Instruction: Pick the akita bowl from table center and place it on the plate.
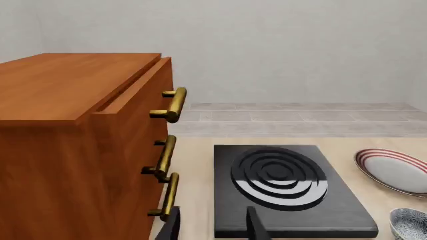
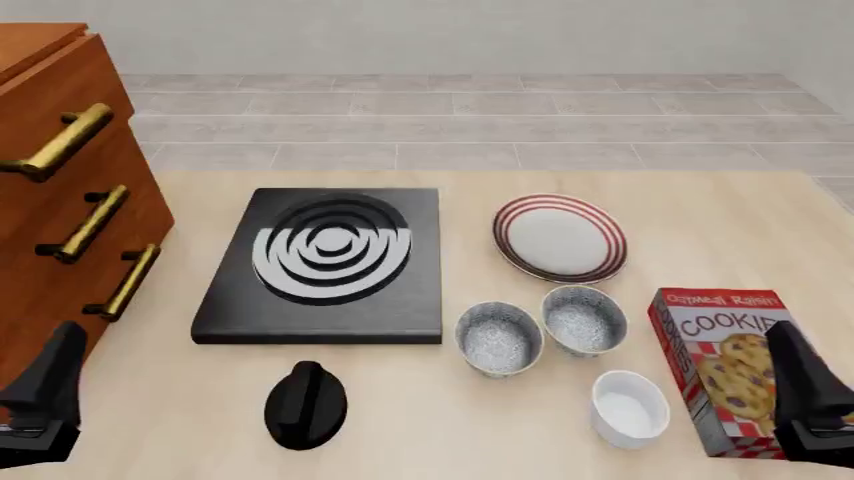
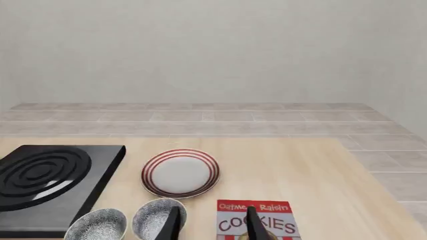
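Observation:
Two near-identical speckled bowls stand side by side in front of the plate [image 2: 561,237]. I take the akita bowl [image 2: 498,338] to be the left one, nearer the table's middle, and its twin [image 2: 583,320] the right one. The right wrist view shows the akita bowl [image 3: 97,225], the twin [image 3: 157,217] and the red-striped plate [image 3: 180,172]. My left gripper [image 2: 51,375] hovers open at the near left edge, far from both bowls. My right gripper [image 2: 790,375] hovers open at the near right, over the cookie box. Both grippers, left [image 1: 213,227] and right [image 3: 212,225], hold nothing.
A black stove slab [image 2: 327,265] lies left of the bowls, with a black knob [image 2: 306,403] in front of it. A wooden drawer cabinet [image 2: 67,200] with brass handles stands at the far left. A plain white bowl [image 2: 629,407] and a cookie box [image 2: 721,370] sit at the near right.

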Controlling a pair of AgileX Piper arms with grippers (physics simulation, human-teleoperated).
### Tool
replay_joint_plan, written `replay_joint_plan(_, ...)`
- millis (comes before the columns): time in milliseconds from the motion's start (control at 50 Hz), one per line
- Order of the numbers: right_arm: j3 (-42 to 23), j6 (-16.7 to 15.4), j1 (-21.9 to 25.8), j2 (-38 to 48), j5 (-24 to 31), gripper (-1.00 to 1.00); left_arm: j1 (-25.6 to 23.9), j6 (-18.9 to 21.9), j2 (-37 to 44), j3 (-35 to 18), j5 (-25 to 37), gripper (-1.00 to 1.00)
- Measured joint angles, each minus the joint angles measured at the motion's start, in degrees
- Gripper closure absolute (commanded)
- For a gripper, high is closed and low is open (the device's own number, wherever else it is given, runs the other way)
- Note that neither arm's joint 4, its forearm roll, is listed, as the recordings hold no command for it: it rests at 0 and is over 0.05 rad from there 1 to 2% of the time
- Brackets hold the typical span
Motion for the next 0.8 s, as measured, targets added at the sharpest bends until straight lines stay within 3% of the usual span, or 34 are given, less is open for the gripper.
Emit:
replay_joint_plan(140,-1.3,-1.0,0.6,1.3,0.4,-1.00,0.0,0.0,0.0,0.0,0.0,-1.00)
replay_joint_plan(300,-6.5,-4.3,3.1,4.0,3.8,-1.00,0.0,0.0,0.0,0.0,0.0,-1.00)
replay_joint_plan(580,-21.4,-13.4,13.9,15.1,14.0,-1.00,0.0,0.0,0.0,0.0,0.0,-1.00)
replay_joint_plan(800,-27.2,-20.0,21.6,23.2,17.9,-1.00,0.0,0.0,0.0,0.0,0.0,-1.00)
